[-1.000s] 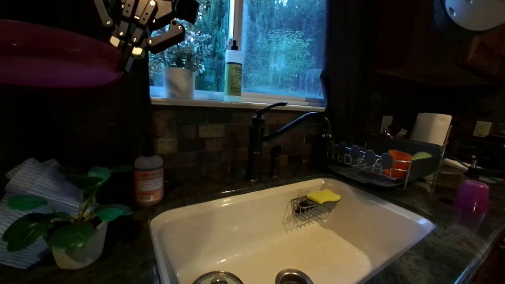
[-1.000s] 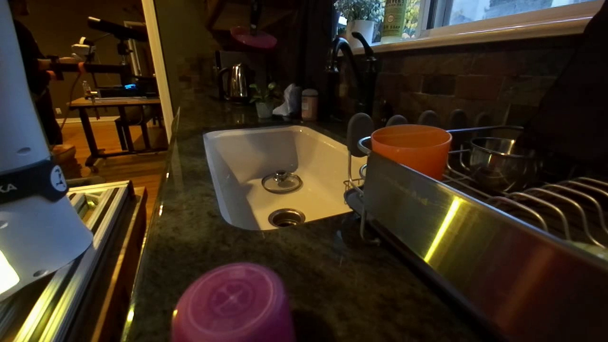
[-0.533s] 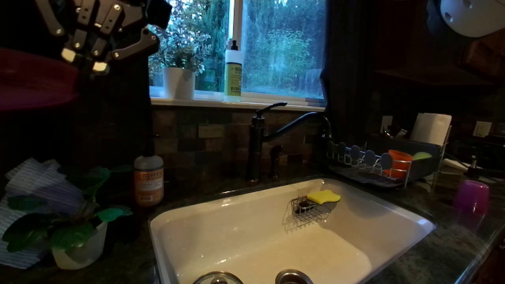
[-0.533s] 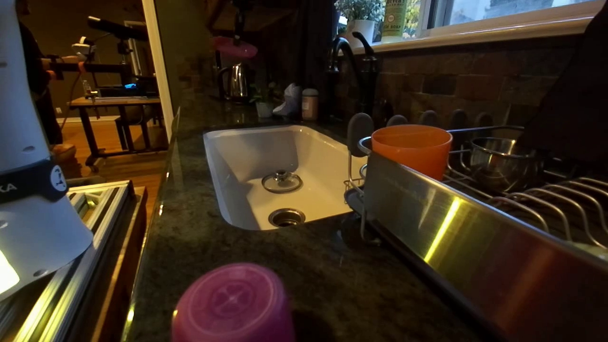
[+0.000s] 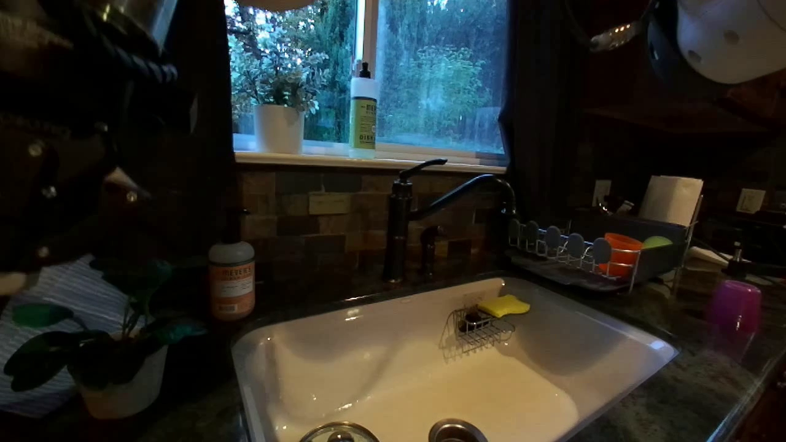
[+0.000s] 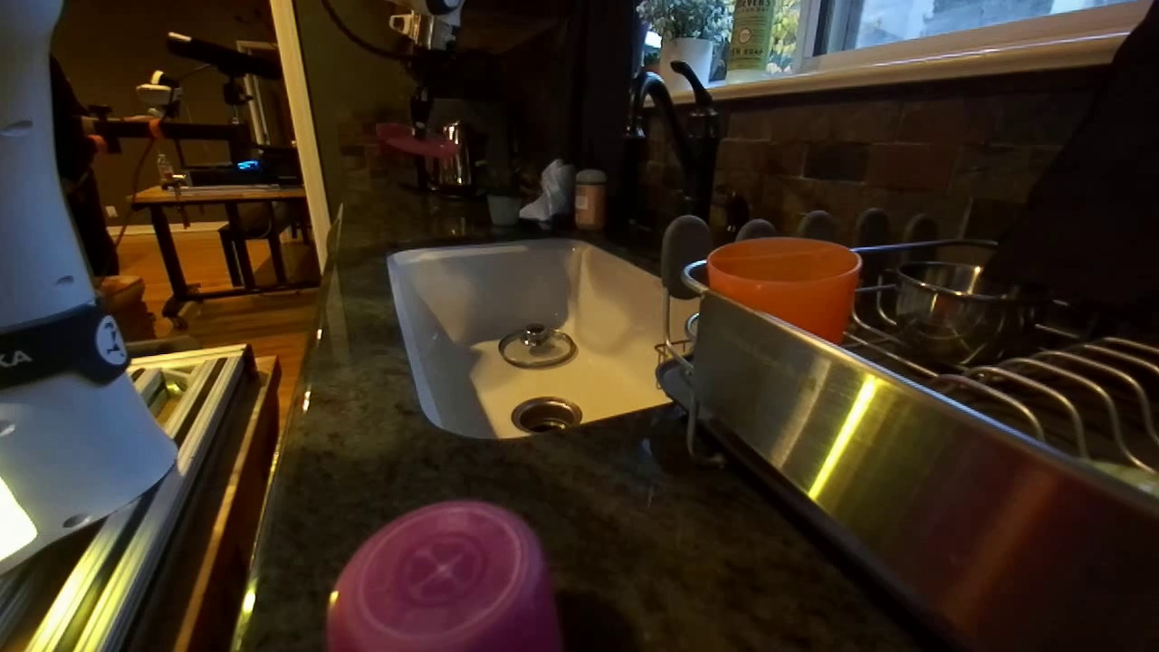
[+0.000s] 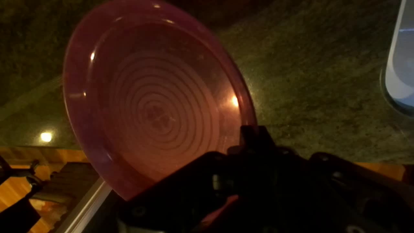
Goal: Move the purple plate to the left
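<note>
Black fingers (image 7: 256, 137) grip the purple plate (image 7: 158, 100) above the counter (image 7: 323, 97).

Kitchen, with sink (image 5: 552, 362), faucet (image 5: 399, 230) and dish rack (image 6: 905, 471).

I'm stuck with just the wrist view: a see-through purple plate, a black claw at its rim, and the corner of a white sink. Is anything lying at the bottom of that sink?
Observer: Yes, a round glass lid with a knob lies on the floor of the sink.
Operator: Funny place for it! Is the claw low down, or up in the air?
Observer: Up: in an exterior view it hangs with the purple plate higher than the countertop.
Operator: Is there anything tall near it?
Observer: From that camera, a shiny metal kettle shows partly behind the plate; I can't tell how far apart they are.
</note>
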You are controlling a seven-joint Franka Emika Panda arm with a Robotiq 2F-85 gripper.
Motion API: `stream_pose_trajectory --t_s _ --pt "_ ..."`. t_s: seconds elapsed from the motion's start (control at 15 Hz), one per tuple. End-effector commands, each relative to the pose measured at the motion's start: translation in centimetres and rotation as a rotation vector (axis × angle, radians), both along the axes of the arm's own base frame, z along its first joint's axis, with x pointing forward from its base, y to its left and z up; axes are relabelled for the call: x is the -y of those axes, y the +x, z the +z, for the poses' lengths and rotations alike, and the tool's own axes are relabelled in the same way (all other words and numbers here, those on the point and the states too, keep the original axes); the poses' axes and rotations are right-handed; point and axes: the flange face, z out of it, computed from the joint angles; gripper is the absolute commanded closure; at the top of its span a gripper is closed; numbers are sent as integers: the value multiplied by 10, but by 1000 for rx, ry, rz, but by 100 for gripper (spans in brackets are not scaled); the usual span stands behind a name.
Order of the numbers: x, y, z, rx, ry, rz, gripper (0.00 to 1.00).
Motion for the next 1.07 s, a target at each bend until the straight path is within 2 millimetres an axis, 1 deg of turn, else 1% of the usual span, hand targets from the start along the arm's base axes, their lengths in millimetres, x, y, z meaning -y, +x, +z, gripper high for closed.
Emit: stream_pose_trajectory --t_s 0.0,0.13,0.27,0.47,0.8,0.87,0.93,1.0 --pt "-2 5 -40 33 -13 5 99" --pt "-6 2 -60 15 -29 37 99" --pt "-8 -2 -71 -7 -39 71 99" --pt "-5 -10 -95 -69 -77 69 99" --pt "7 -21 -133 -162 -100 36 99" --pt "11 -21 -140 -182 -103 20 97" --pt "14 -21 -141 -190 -107 7 71" --pt "17 -21 -139 -196 -111 -7 70"
